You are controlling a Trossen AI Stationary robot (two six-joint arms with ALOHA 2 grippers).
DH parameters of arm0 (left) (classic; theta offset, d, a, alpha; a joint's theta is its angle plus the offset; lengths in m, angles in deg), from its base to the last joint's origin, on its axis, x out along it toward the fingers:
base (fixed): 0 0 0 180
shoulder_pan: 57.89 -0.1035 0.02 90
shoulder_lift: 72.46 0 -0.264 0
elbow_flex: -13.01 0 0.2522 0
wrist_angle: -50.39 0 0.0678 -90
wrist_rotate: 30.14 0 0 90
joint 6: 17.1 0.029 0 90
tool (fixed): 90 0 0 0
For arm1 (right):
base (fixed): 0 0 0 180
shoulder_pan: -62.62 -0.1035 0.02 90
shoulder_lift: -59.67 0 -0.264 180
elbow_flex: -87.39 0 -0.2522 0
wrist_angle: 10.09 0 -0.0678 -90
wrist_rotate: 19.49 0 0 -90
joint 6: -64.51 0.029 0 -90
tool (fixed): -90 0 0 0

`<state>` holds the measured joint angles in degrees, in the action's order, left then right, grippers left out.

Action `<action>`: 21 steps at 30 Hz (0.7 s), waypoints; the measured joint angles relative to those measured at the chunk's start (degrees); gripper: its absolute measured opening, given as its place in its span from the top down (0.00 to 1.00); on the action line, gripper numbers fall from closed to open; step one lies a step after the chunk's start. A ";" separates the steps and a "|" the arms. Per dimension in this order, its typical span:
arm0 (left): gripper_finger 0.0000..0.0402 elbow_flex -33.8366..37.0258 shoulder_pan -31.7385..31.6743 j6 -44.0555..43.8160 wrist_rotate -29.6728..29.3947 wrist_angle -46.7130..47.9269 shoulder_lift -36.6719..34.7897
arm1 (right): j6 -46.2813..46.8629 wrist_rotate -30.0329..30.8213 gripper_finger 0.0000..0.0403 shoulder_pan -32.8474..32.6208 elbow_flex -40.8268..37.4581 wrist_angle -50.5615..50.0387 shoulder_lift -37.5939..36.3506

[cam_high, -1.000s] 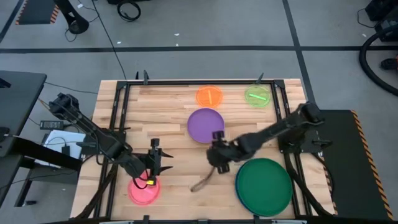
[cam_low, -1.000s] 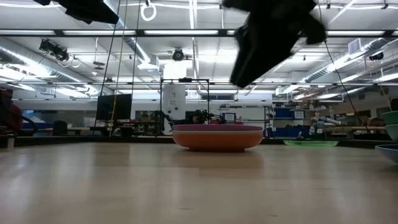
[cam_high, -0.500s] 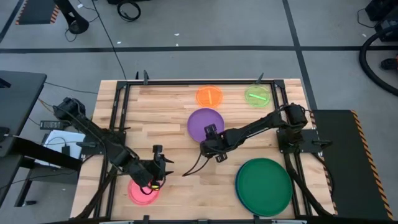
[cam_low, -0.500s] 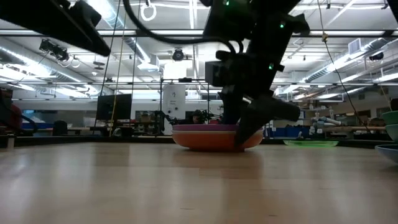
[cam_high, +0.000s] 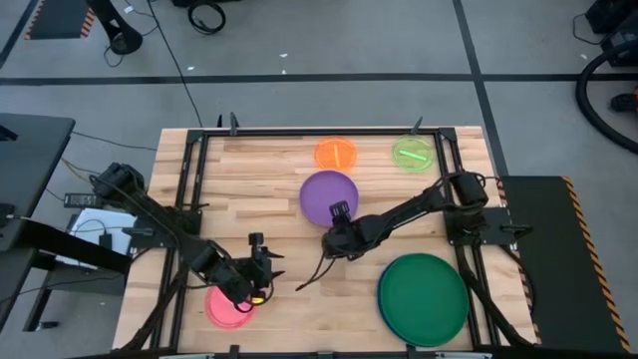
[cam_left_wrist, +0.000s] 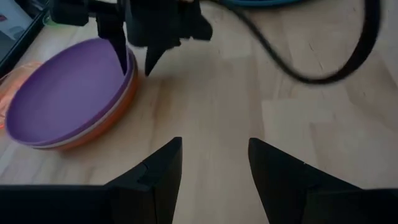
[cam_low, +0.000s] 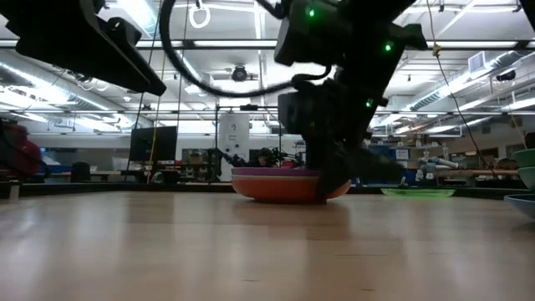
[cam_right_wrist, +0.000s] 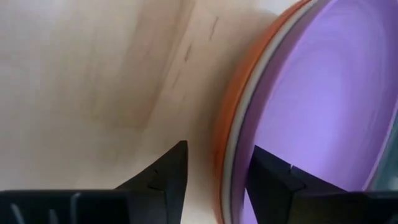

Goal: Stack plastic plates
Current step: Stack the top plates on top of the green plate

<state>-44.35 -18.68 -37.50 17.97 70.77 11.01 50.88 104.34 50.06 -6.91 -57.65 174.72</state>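
Observation:
A medium stack, the purple plate [cam_high: 330, 196] on a cream and a red-orange one, rests on the table's middle. My right gripper [cam_high: 338, 214] is open, low at the stack's near rim [cam_right_wrist: 227, 162]. One finger is outside the rim and one over the purple plate. My left gripper [cam_high: 261, 267] is open above bare wood, just right of the pink plate [cam_high: 227, 305]. The dark green plate [cam_high: 424, 297] tops the large stack at the near right. The small orange plate [cam_high: 336, 153] and lime plate [cam_high: 413, 154] lie by the far edge. My right gripper [cam_right_wrist: 219, 149] has the stack's near rim between its open fingers, coming at it low from the table's near side. Whether either finger touches the plates, I cannot tell.
A black frame rail [cam_high: 299, 131] runs round the tabletop. Bare wood [cam_high: 299, 319] lies between the pink plate and the large stack. A cable [cam_high: 311, 274] from the right arm trails over the table near my left gripper.
My right gripper has moved from beside the large stack toward the far side, come down to table height and stopped at the purple stack's near rim. My left gripper has shifted a little toward the right and near edge and turned toward the right.

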 joint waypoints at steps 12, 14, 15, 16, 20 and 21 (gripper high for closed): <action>0.53 0.00 -0.15 -0.37 -0.11 -0.07 0.25 | 0.42 5.66 0.68 -1.25 -0.04 1.86 1.50; 0.53 0.00 -0.16 -0.37 -0.11 -0.09 0.25 | 0.38 5.61 0.70 -1.24 -0.04 1.45 1.55; 0.53 0.00 -0.14 -0.41 -0.11 -0.09 0.25 | 0.39 5.61 0.72 -1.26 -0.04 1.55 1.55; 0.53 0.00 -0.14 -0.43 -0.11 -0.07 0.25 | 0.40 5.65 0.73 -1.25 -0.04 1.66 1.55; 0.53 0.00 -0.14 -0.44 -0.11 -0.09 0.25 | 0.34 5.38 0.80 -1.14 -0.04 1.76 1.21; 0.53 0.00 -0.14 -0.44 -0.11 -0.09 0.25 | 0.23 5.18 0.83 -1.14 -0.05 1.63 1.16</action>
<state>-44.35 -18.82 -37.94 17.86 70.68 11.27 51.11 109.52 48.93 -6.96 -56.02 175.88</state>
